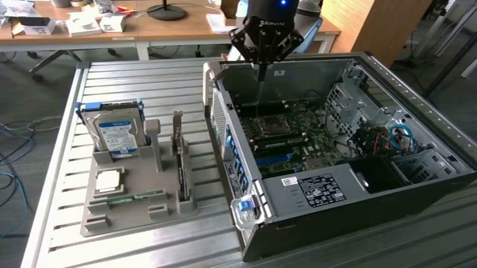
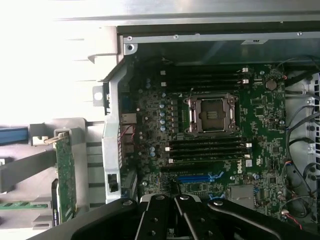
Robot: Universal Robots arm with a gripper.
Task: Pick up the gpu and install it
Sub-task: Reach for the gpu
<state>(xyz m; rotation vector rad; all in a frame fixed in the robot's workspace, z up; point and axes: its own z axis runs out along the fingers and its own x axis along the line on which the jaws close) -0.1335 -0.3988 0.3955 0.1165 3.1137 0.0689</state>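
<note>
Fingers are pressed together into one narrow point with nothing between them, so the gripper is clenched and empty. It points straight down from a vertical wrist. The tips hang just inside the far end of the open computer case, above the motherboard and not touching it. In the wrist view the closed tips sit over the board near the blue slot, with the processor socket beyond. The arm comes down from above, and the black gripper body is over the far rim of the case. The gpu has not been picked up. It stands on its long edge in a slot of the grey holder on the slatted metal table, on the exterior view's left of the case, near the case wall and well apart from the gripper. Further to the exterior view's left in the same holder are three parts: a hard drive standing upright, a small silver chip lying flat, and a green memory stick lying near the holder's near edge. Wooden desks stand behind the table.
</note>
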